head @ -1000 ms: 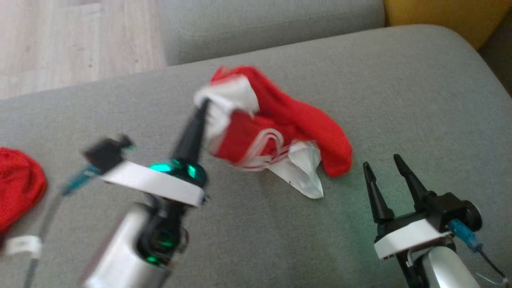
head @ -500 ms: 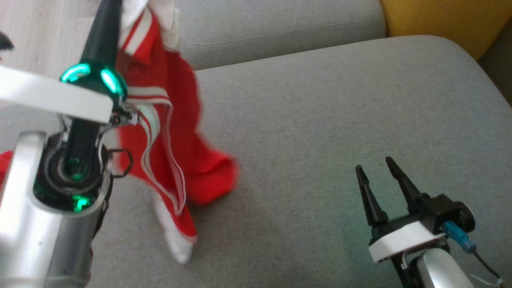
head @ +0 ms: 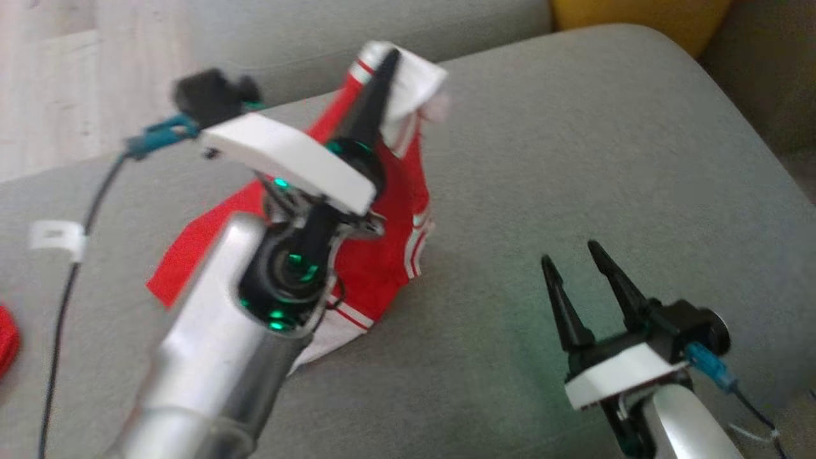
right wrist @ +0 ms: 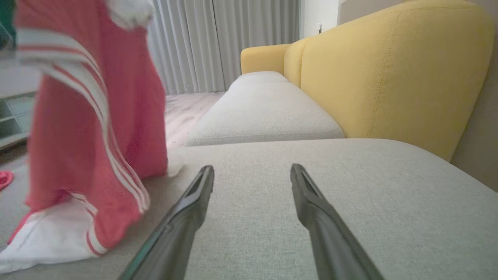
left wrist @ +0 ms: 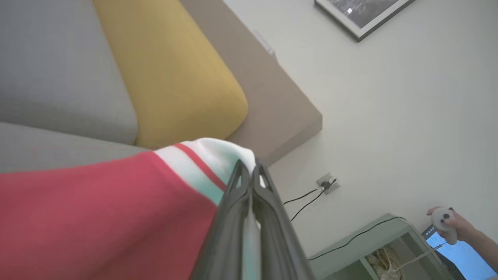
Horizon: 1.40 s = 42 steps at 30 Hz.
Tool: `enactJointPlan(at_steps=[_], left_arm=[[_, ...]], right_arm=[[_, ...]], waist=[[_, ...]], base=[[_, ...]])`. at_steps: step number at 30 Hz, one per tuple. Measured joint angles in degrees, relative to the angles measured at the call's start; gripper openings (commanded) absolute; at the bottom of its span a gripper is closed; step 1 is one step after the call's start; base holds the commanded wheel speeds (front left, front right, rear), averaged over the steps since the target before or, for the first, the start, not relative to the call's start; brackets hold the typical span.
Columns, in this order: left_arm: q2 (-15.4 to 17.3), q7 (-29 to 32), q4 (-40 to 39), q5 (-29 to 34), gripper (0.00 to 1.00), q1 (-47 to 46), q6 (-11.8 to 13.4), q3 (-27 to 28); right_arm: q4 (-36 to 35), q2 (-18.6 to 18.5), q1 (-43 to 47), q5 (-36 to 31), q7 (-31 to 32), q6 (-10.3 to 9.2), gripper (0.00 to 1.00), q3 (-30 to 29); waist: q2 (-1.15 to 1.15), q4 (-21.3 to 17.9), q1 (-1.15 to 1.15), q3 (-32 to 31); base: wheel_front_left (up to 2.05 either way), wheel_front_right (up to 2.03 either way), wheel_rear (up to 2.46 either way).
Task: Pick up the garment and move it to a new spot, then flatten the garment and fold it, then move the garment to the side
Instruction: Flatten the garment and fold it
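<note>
Far left of the head view, a small red cloth lump is spotted at the very edge, lying on the grey sofa seat, well apart from the action. Next along, the left gripper is raised high over the seat. Its two dark fingers are clamped together on a white, stripe-trimmed edge of the garment. A tight pinch it is, made plain in the left wrist view, where tip is pressed against tip with white cloth caught between. The garment is hung from that grip, its red mesh body draped downward. In the right wrist view its lower end, a white sleeve with red stripes, is seen laid on the seat. Over to the right, the right gripper is held low above the seat, well apart from the garment. Its fingers are spread wide, with bare grey fabric seen between them. At the top right, a yellow cushion is glimpsed behind the seat.
</note>
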Motion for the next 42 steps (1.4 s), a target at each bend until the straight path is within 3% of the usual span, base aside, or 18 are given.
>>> enactJointPlan(at_steps=[8,11,12,14,15,20,28,35,42], left_arm=[[-2.7,0.3,13.0,1.3,0.00,-9.2,-1.2,-4.1],[-3.6,-2.5,17.6,1.6,0.00,-13.1,-2.2,-4.6],[-3.7,-3.9,19.1,1.9,0.17,-14.2,-2.4,-4.7],[-3.8,-6.7,22.0,3.2,0.80,-16.4,-2.6,-5.7],[-3.8,-7.8,23.6,4.2,1.00,-17.5,-3.2,-6.4],[-4.0,-10.5,28.9,9.2,1.00,-18.8,-6.1,-13.0],[-2.3,-20.6,29.5,21.1,1.00,-16.4,-7.5,-20.7],[3.1,-24.5,25.5,28.6,1.00,-4.1,-4.3,-28.6],[7.6,-25.1,23.8,31.4,1.00,2.5,-1.0,-32.0]], right_arm=[[-2.5,1.8,-5.9,2.3,0.0,0.00,1.00,3.0],[-3.2,2.0,-6.7,3.4,0.0,0.00,1.00,3.8],[-3.5,2.0,-6.8,3.8,0.0,0.00,1.00,4.1],[-4.4,2.0,-6.9,4.9,0.0,0.00,1.00,4.6],[-4.5,2.1,-7.0,5.5,0.0,0.00,1.00,4.9],[-5.0,2.4,-7.2,5.8,0.0,0.00,1.00,3.4],[-5.3,2.4,-6.8,3.1,0.0,0.00,1.00,0.7],[-5.5,2.3,-4.5,0.5,0.0,0.00,1.00,-2.0],[-5.5,1.4,-3.0,-0.1,0.0,0.00,1.00,-3.0]], waist=[[0.00,-7.0,0.01,4.2],[0.00,-9.4,0.01,6.2],[0.00,-10.1,0.01,6.9],[0.00,-11.2,0.01,8.5],[0.00,-11.7,0.02,9.2],[0.00,-12.7,0.02,10.8],[0.00,-8.4,0.00,9.7],[0.00,-3.2,-0.01,8.1],[0.00,1.1,0.00,7.0]], base=[[0.00,0.00,0.00],[0.00,0.00,0.00],[0.00,0.00,0.00],[0.00,0.00,0.00],[0.00,0.00,0.00],[0.00,0.00,0.00],[0.00,0.00,0.00],[0.00,0.00,0.00],[0.00,0.00,0.00]])
